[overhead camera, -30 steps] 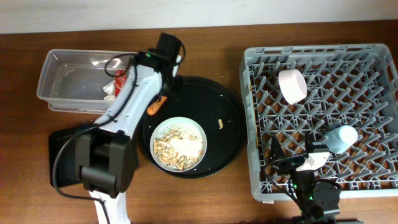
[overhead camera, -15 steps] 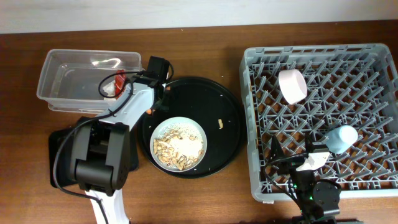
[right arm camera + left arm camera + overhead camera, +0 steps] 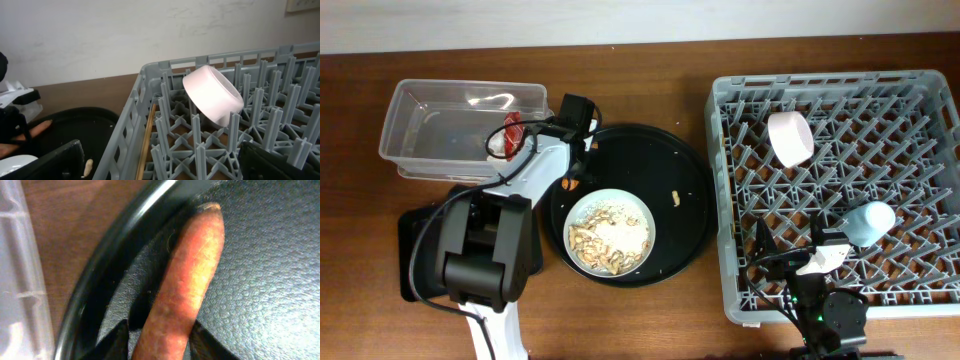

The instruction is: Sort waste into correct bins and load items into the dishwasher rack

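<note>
The orange carrot-like stick (image 3: 190,280) lies on the left edge of the round black tray (image 3: 692,165), seen small from overhead (image 3: 572,184). My left gripper (image 3: 160,347) (image 3: 568,166) is low over it, one finger on each side, with a small gap left; it is closing. The clear tub (image 3: 420,110) holds the red wrapper (image 3: 512,130) and white tissue (image 3: 498,145). The plate (image 3: 642,212) carries beige food scraps (image 3: 603,240). The white bowl (image 3: 790,138) (image 3: 215,95) and blue cup (image 3: 870,222) stand in the grey rack (image 3: 730,200). My right gripper (image 3: 170,160) (image 3: 800,250) is open and empty over the rack's front.
The shallow black tray (image 3: 415,240) lies at the front left, partly under the left arm's base. One loose food scrap (image 3: 674,200) lies on the round tray. A wooden chopstick (image 3: 147,140) lies inside the rack along its left wall.
My left gripper came down from the round tray's back-left rim to the carrot stick and now straddles it. The right arm has not moved.
</note>
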Available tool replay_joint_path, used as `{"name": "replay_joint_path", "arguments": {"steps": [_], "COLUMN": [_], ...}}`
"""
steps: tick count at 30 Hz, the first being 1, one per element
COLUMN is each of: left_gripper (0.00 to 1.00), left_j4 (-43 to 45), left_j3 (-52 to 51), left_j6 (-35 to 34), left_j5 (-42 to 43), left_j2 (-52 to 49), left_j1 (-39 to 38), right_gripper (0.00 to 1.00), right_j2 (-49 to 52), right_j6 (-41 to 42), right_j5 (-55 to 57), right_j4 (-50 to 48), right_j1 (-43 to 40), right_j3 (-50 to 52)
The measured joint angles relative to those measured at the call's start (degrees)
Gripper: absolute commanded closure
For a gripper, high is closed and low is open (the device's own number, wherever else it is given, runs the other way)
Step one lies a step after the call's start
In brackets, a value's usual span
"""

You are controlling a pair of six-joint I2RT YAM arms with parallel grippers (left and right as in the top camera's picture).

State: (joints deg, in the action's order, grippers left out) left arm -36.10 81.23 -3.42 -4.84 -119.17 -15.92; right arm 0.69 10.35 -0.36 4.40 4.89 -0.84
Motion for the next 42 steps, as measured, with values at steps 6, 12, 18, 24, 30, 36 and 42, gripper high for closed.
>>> {"name": "replay_joint_path", "arguments": {"steps": [6,12,18,24,30,36,42], "left_gripper": [0.86,0.97,1.00,0.99,0.99,1.00,1.00], "left_j4": [-4.1,-22.1,-42.0,-55.5,-60.3,-53.1,-32.7], "left_j3": [2.1,16.2,37.5,41.1,38.7,18.8,-10.1], "left_j6": [0.3,0.2,0.2,-0.1,-5.0,-17.6,-23.5], "left_j5": [0.8,1.6,1.7,1.7,0.7,-5.3,1.2], "left_j2": [-0.5,-2.6,-1.9,5.0,15.6,30.0,38.7], "left_j1": [-0.2,0.1,0.7,1.0,5.5,15.0,28.0], "right_gripper": [0.02,0.02,0.02,0.02,0.02,0.02,0.02], "right_j2": [0.0,0.0,-0.1,-0.1,-0.1,-0.1,-0.1], "right_j6": [0.0,0.0,0.0,0.0,0.0,0.0,0.0], "right_j5": [0.0,0.0,0.0,0.0,0.0,0.0,-0.2], "right_j4": [0.0,0.0,0.0,0.0,0.0,0.0,-0.1], "right_j1": [0.0,0.0,0.0,0.0,0.0,0.0,0.0], "right_j3": [0.0,0.0,0.0,0.0,0.0,0.0,0.1]}}
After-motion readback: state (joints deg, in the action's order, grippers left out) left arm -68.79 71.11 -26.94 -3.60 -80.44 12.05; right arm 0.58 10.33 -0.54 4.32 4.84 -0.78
